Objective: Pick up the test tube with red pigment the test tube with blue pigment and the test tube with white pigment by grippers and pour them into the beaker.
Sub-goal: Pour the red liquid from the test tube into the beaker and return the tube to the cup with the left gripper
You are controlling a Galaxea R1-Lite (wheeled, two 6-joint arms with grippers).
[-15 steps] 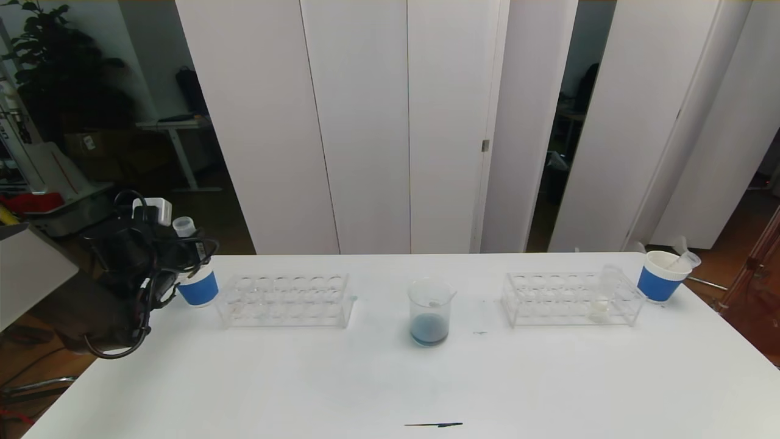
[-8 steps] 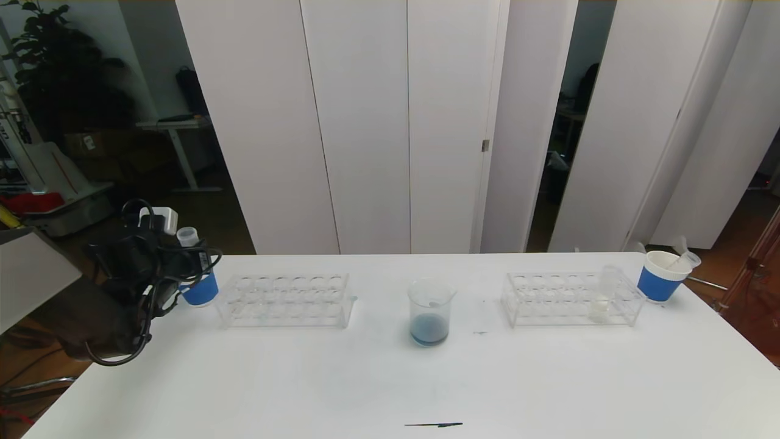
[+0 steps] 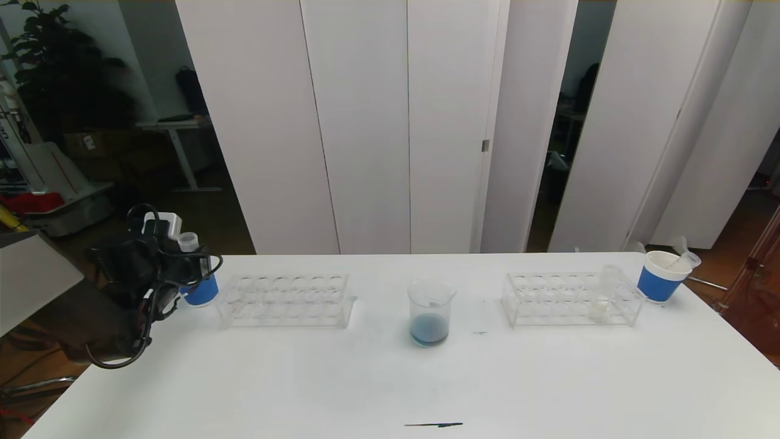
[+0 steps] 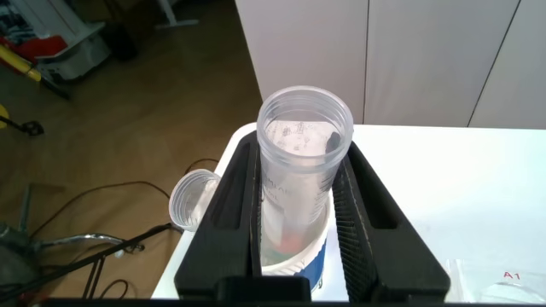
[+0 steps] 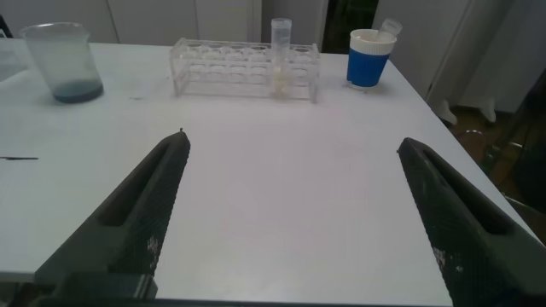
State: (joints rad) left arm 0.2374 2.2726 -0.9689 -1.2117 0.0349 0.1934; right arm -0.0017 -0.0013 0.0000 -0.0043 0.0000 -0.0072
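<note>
left gripper (image 4: pixel 294 217) at table's far left, clamped on an emptied tube (image 4: pixel 300 183), upright, over the blue cup (image 3: pixel 200 291). beaker (image 3: pixel 430 312) mid-table, w/ blue liquid. white-pigment tube (image 5: pixel 281 58) stands upright in the right rack (image 3: pixel 571 299), nearer the right gripper (image 5: pixel 294 205), which hangs spread wide, empty, facing it

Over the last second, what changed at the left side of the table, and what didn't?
The left hand, shut on an emptied clear plastic test tube, lowered it slightly toward the white-and-blue paper cup at the table's left end, which another tube leans from. The glass beaker, both clear racks and the right cup stayed put.
</note>
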